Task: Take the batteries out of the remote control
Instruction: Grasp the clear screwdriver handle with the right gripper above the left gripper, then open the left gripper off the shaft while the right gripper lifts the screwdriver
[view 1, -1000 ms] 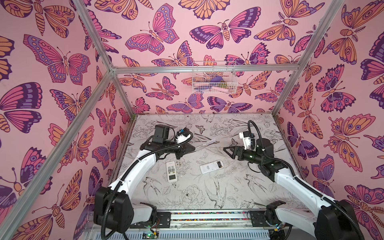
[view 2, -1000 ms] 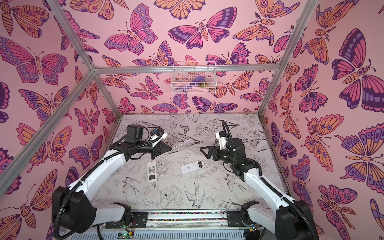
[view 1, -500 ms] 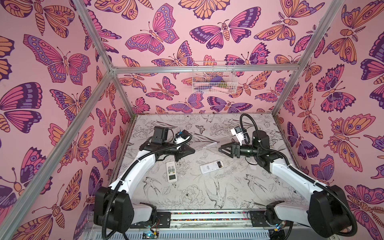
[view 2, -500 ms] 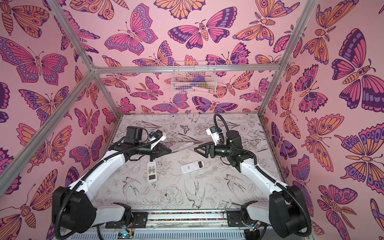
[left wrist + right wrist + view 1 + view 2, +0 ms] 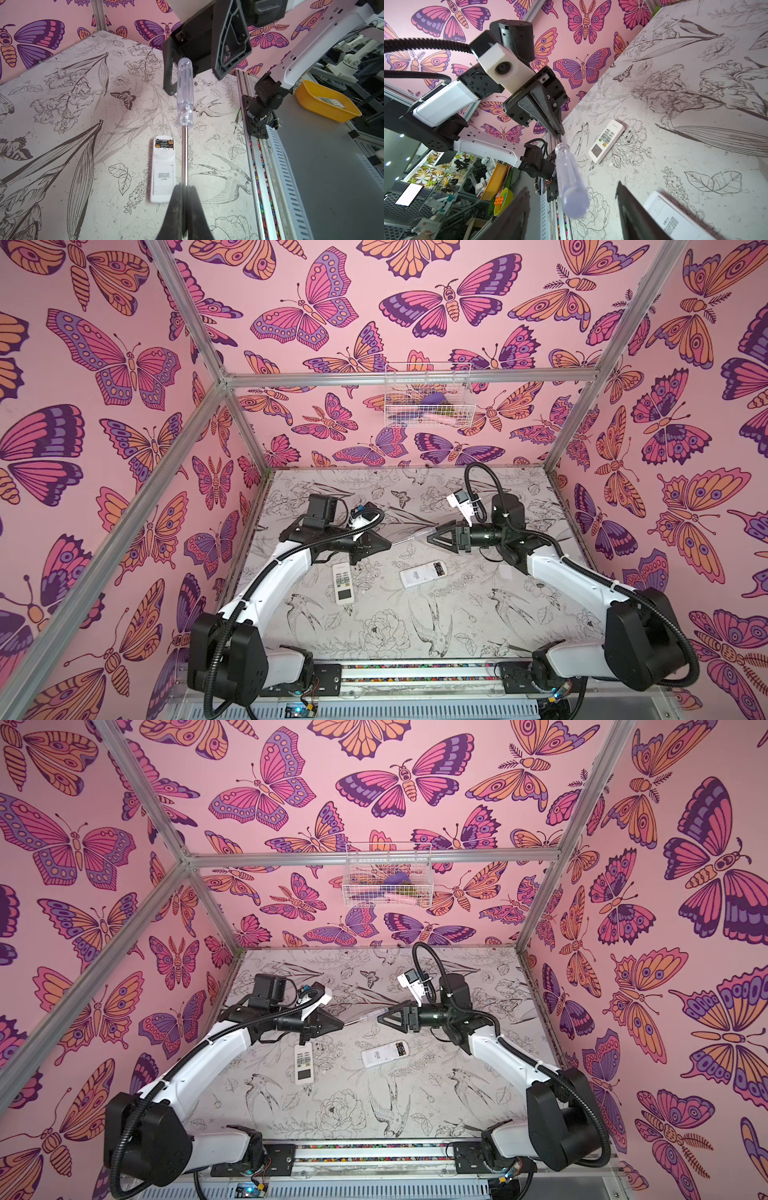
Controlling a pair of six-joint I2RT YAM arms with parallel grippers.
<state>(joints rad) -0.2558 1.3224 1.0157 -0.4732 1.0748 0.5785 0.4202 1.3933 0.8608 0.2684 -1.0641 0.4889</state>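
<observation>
Batteries [image 5: 164, 143] seemingly lie crosswise in remote [image 5: 163, 176]; left jaws pinch screwdriver [image 5: 185, 93] shaft, right jaws gape around handle.

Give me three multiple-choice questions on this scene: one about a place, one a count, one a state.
1. Where is the screwdriver? A) lying flat, untouched B) standing on its tip C) in the air, shaft in the left gripper
2. How many remotes lie on the table? A) one B) two C) three
3. The face-down remote's battery bay is: A) open, batteries inside B) covered C) open, empty
Answers: C, the shut left gripper pinches the shaft; B, both top views show two; A, black and yellow batteries show.
</observation>
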